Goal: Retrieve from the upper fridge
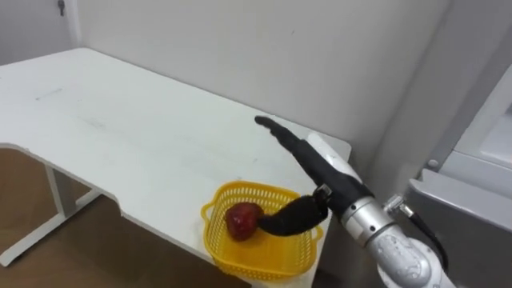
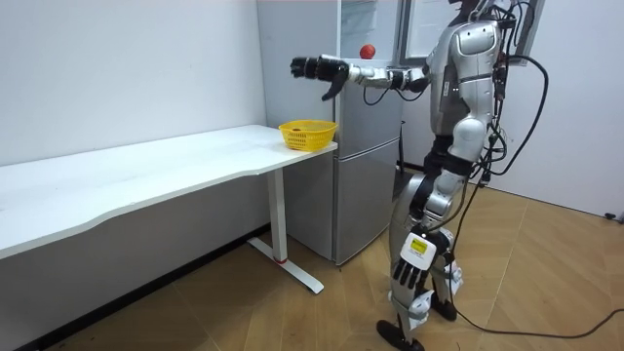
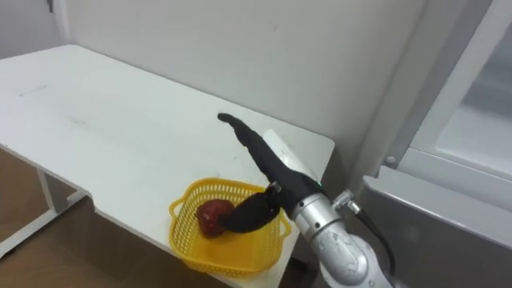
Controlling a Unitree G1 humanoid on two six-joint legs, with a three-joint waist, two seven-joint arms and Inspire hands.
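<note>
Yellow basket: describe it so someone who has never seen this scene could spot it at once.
Start at the white table against the wall and follow it to the corner beside the grey fridge. There, under the robot's open right hand, sits the yellow basket, lattice-walled, with a red round thing inside its rim; nothing else on the table is coloured.

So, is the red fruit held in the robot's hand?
No, the red fruit lies in the yellow basket, the open right hand above it.
</note>
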